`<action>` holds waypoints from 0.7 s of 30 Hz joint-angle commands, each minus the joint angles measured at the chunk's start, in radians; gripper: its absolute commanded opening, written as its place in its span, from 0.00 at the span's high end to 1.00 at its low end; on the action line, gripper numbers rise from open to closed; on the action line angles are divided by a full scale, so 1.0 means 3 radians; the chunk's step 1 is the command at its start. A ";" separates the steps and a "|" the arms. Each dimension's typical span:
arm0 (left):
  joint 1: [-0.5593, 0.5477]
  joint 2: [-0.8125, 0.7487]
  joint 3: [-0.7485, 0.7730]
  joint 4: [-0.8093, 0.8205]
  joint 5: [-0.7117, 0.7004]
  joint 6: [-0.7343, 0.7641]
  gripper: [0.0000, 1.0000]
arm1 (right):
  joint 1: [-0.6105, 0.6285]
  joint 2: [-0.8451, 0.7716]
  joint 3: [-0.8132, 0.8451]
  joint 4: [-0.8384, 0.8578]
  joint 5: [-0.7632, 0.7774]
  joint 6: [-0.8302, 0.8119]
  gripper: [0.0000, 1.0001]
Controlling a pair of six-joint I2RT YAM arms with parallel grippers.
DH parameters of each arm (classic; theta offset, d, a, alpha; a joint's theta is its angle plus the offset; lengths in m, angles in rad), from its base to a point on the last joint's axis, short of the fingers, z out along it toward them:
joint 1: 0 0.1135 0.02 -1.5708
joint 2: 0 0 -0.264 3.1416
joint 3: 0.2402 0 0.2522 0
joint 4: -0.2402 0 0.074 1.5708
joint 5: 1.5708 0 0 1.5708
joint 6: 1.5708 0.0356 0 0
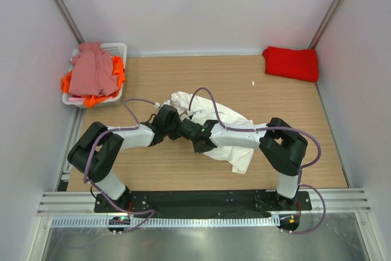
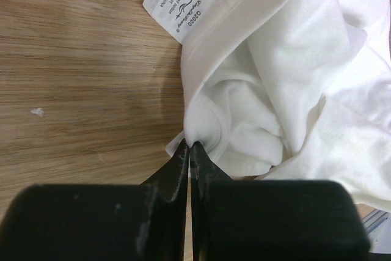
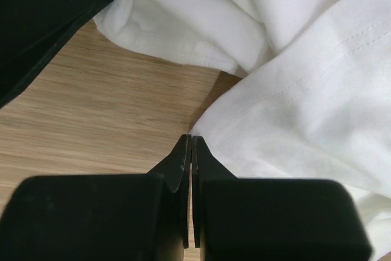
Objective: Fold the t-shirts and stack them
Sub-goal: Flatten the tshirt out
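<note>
A large white t-shirt [image 1: 223, 129] lies crumpled on the wooden table [image 1: 309, 150] at the middle. My left gripper [image 1: 173, 123] is shut on the shirt's collar edge [image 2: 201, 132], close to the size label [image 2: 177, 5]. My right gripper [image 1: 185, 130] is shut, and its tips [image 3: 191, 139] pinch the edge of the shirt's stitched hem [image 3: 287, 120]. The two grippers almost touch at the shirt's left side. A folded red t-shirt [image 1: 291, 63] lies at the back right. A pink t-shirt [image 1: 91, 71] and an orange one [image 1: 98, 98] lie in the basket.
The white slotted basket [image 1: 118, 47] stands at the back left corner. White walls close in the table on three sides. The left gripper's black body [image 3: 36, 22] shows at the top left of the right wrist view. Bare wood [image 1: 183, 71] lies behind the white shirt.
</note>
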 commanded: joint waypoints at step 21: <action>0.0025 -0.0380 -0.0110 0.0115 0.0080 0.0041 1.00 | -0.0508 -0.2423 0.0668 -0.2315 0.1456 0.0259 0.99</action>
